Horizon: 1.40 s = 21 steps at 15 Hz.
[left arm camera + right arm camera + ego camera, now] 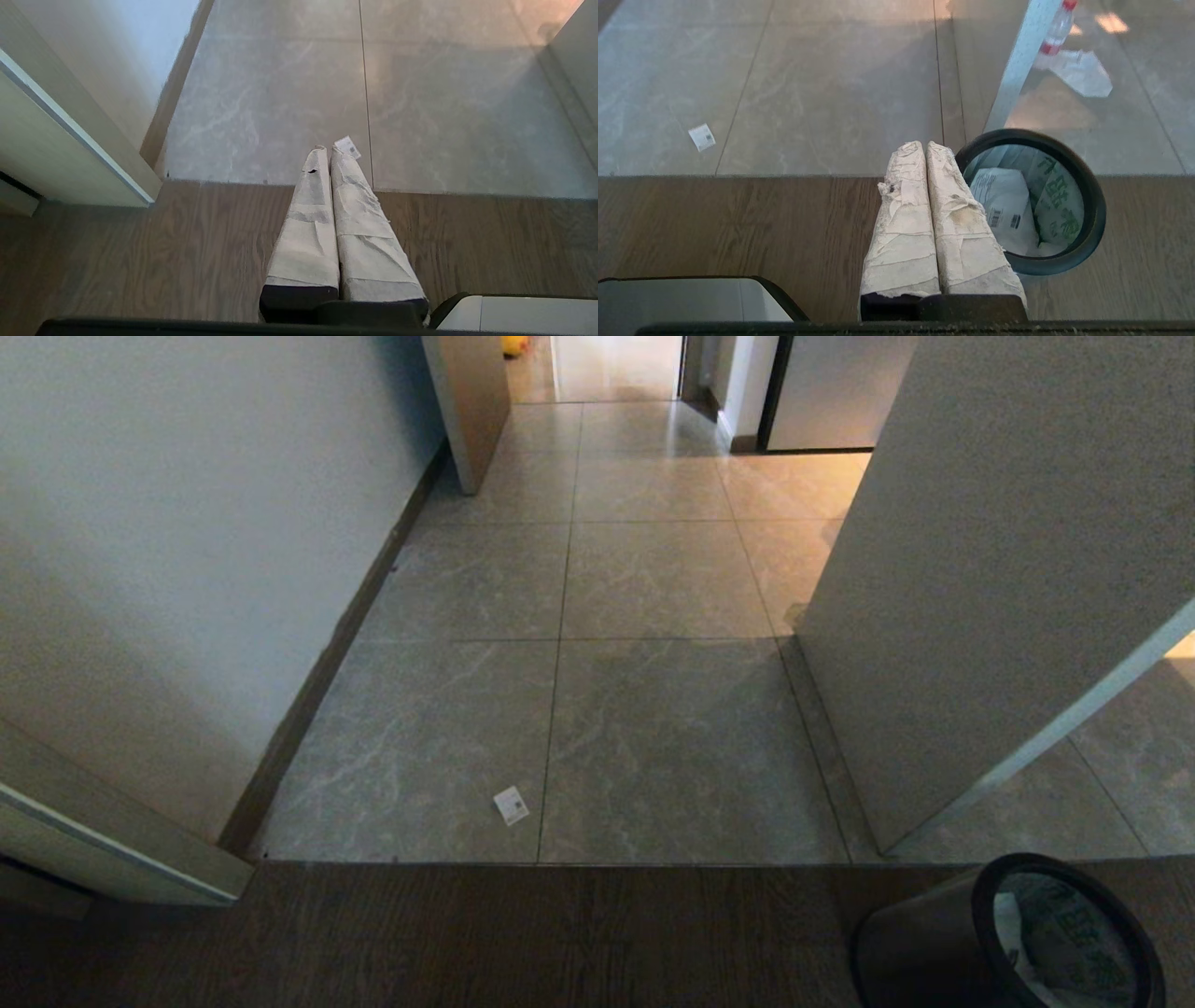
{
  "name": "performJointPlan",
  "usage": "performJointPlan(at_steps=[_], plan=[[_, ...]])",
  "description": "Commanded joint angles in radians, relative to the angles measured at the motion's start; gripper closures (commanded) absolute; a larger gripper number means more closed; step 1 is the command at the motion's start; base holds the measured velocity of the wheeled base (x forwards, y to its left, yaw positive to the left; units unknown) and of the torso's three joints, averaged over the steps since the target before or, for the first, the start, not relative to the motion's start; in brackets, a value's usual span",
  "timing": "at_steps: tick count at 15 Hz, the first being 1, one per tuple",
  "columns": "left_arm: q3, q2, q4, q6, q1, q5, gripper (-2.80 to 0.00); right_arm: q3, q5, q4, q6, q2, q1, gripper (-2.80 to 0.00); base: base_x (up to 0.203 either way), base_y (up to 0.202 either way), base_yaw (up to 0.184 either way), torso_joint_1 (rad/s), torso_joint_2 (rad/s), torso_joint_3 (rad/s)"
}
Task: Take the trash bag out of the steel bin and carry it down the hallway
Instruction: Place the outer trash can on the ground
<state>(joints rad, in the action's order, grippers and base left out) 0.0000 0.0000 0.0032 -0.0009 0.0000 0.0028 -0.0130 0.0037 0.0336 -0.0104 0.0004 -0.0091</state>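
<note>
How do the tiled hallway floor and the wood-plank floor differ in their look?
The hallway tiles are pale grey-beige with marble-like veins; the wood-plank floor is dark brown with grain. The tiles are glossy and reflect light; the planks look matte. A small paper label lies on the tiles; the steel bin stands on the planks. They meet in one straight seam.

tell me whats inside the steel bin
The steel bin is lined with the trash bag; a white packet with barcodes lies inside. Whatever sits beneath that is covered.
</note>
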Motion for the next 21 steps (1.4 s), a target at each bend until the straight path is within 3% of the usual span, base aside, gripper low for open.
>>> performJointPlan(at_steps=[1, 21], plan=[[0.000, 0.000, 0.000, -0.001, 0.000, 0.000, 0.00, -0.001, 0.001, 0.000, -0.002, 0.000, 0.000, 0.00, 0.000, 0.000, 0.000, 0.003, 0.00, -0.189], [0.000, 0.000, 0.000, -0.002, 0.000, 0.000, 0.00, -0.002, 0.001, 0.002, 0.000, -0.001, 0.000, 0.00, 0.000, 0.000, 0.000, 0.002, 0.00, -0.178]])
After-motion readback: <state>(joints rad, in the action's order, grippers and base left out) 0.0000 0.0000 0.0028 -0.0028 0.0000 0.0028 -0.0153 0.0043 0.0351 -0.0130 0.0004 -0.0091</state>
